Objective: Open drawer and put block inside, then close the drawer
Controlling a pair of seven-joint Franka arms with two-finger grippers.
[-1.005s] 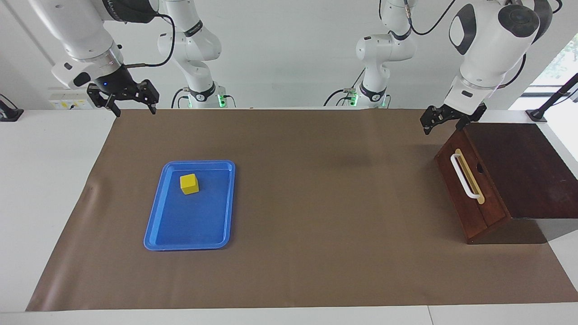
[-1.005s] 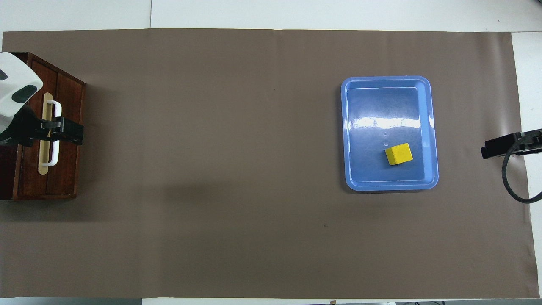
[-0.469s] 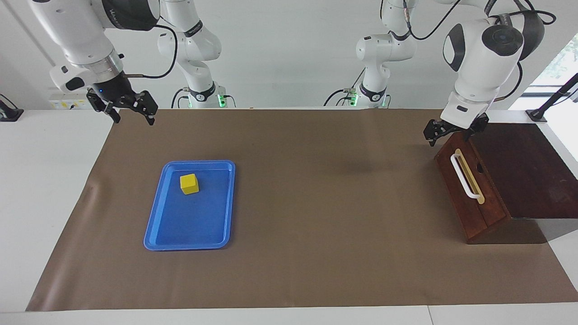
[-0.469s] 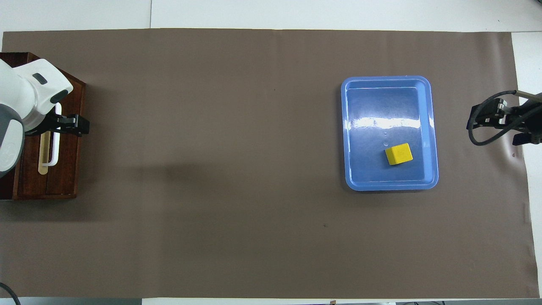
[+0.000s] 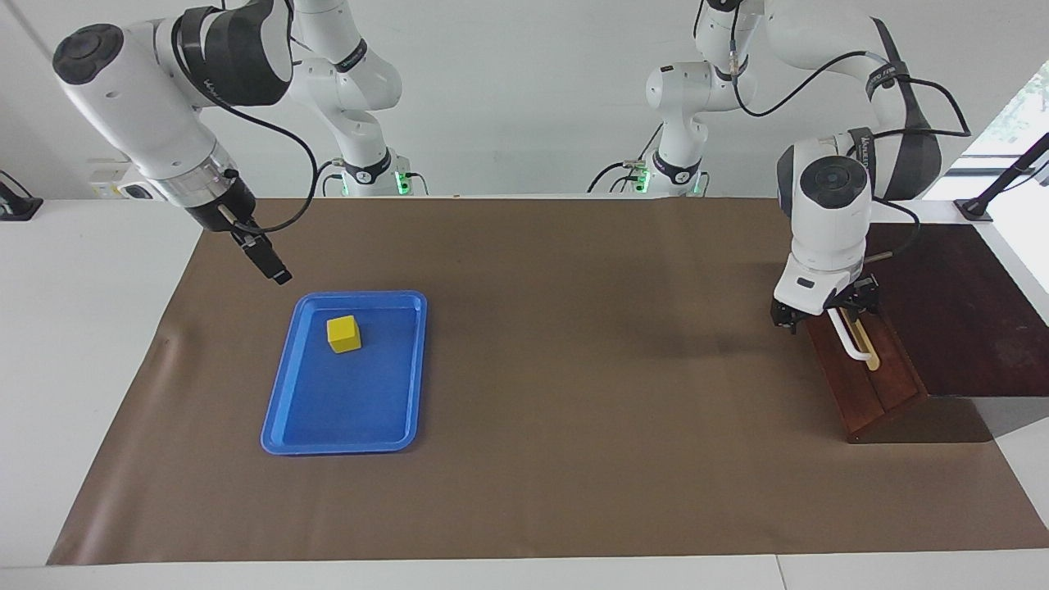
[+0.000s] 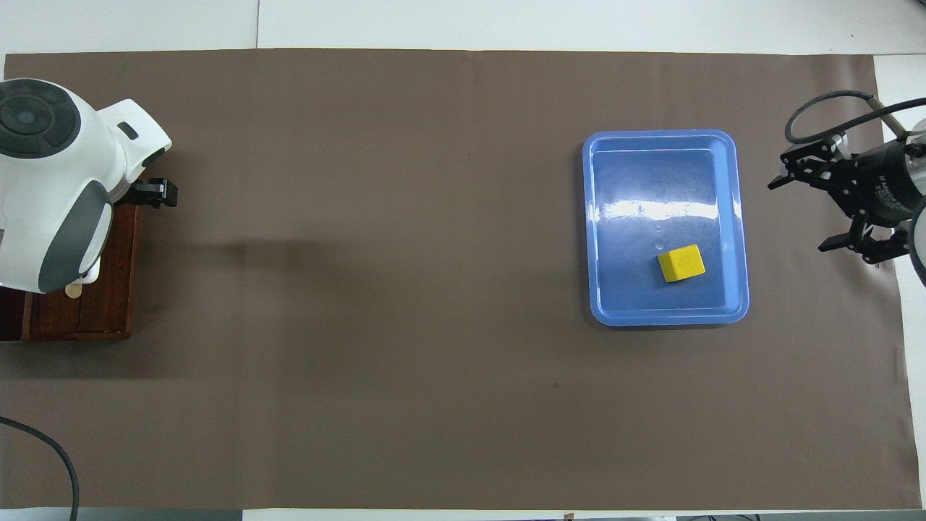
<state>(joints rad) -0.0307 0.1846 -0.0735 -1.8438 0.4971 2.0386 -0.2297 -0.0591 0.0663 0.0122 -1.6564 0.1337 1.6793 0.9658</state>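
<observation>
Over the last second the left gripper (image 5: 824, 315) has been brought down from above the cabinet's top edge to the drawer (image 5: 860, 369) front, and is now set near the end of the white handle (image 5: 850, 338) farther from the robots; jaws are open, nothing clamped yet, and contact with the bar cannot be confirmed since the wrist covers that end in the overhead view. Meanwhile the right gripper (image 5: 266, 262) has been swung in and lowered from the bench corner to hang over the brown mat (image 5: 574, 410) just beside the blue tray (image 5: 283, 410) edge toward the right arm's end; in the overhead view it reads open and empty. Drawer is seen shut, so the opening step is judged just about to start: handle grab, then pull. The block (image 5: 343, 333) is untouched, lying in the tray, in the half nearer the robots. Room: the mat in front of the drawer, toward the right arm's end, is bare all the way to the tray, so pull-out travel should be unobstructed. The cabinet sits at the mat's edge on the left arm's end, so a pull off the drawer's axis could drag the whole unit. The tray rim is low; a top-down approach to the block looks open, though the block is near the rim on the robots' side, leaving tighter finger clearance there.
</observation>
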